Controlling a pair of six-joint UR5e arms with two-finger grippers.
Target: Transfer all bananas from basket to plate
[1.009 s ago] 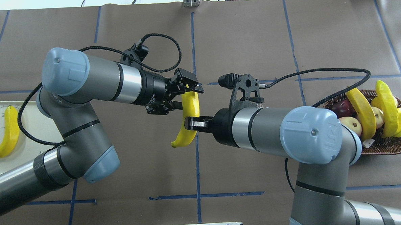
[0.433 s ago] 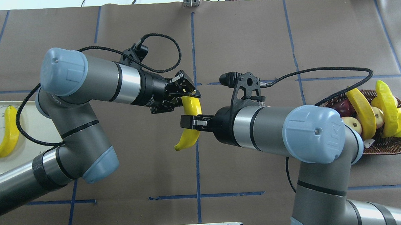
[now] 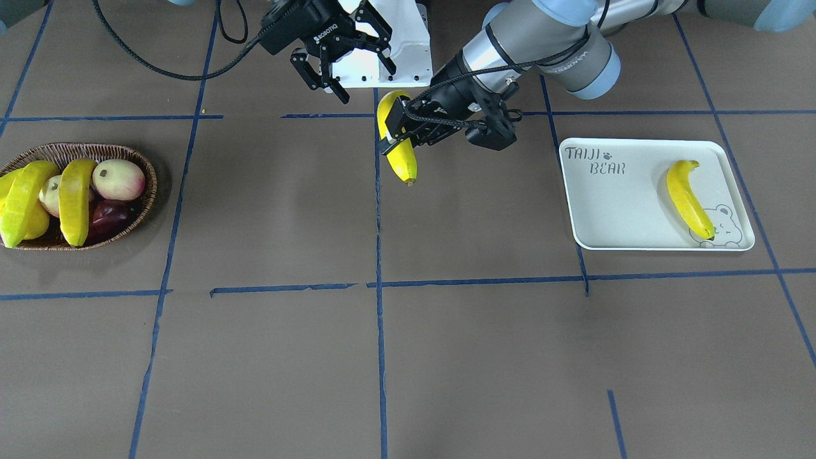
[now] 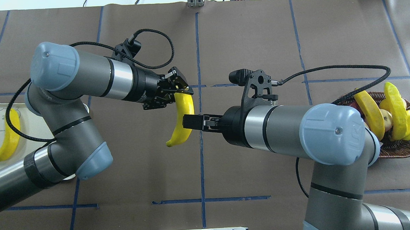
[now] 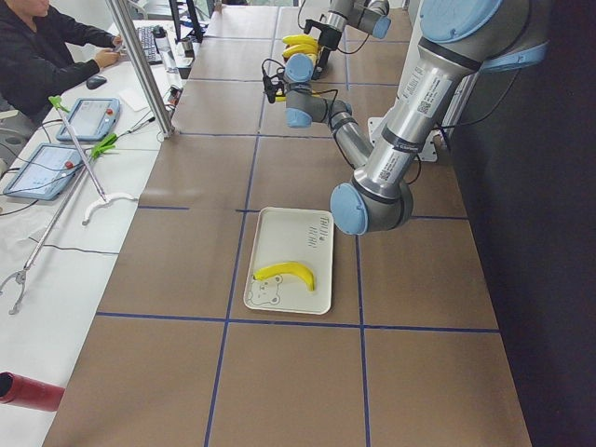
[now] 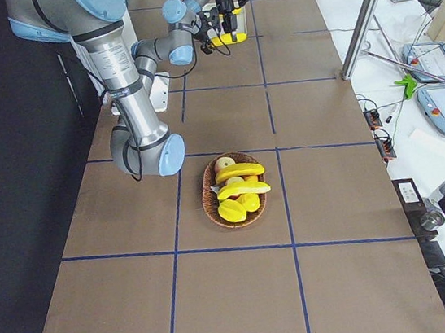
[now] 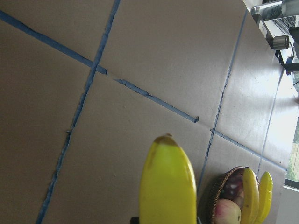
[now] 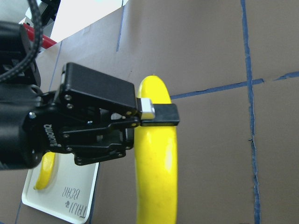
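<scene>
Fruit in mid-air over the worktop [image 3: 446, 357] centre: the held banana [image 3: 403, 159] hung from the grip, clear of the surface, by a blue tape line [image 3: 377, 255]. L end effector [image 3: 398, 131] was clamped across its upper part. The fingers covered that stretch, so the stem end was hard to make out. R end effector [image 3: 357, 73] stood w/ fingers spread wide, gripping nothing. Front view showed it apart from the fruit. From overhead its fingers overlapped the banana's edge, so contact couldn't be judged there. R wrist cam showed none of its own fingers, only the L one's clamp on the yellow skin. L wrist cam caught just the banana's brownish tip end, cropped at the bottom.

TAIJI BEAR tray [image 3: 574, 191] sat on the robot's L side w/ one banana on the tray [image 3: 688, 199], its lower end over the bear print. Overhead, the L arm hid part of the tray and the frame edge cut off more. Wicker basket [image 3: 150, 172] sat on the R side holding two basket bananas [image 3: 75, 201] laid across apples [image 3: 119, 178] and another yellow fruit, mostly buried, kind unclear. R elbow masked part of the basket's rim overhead. Side cams: both end effectors too small to read.
</scene>
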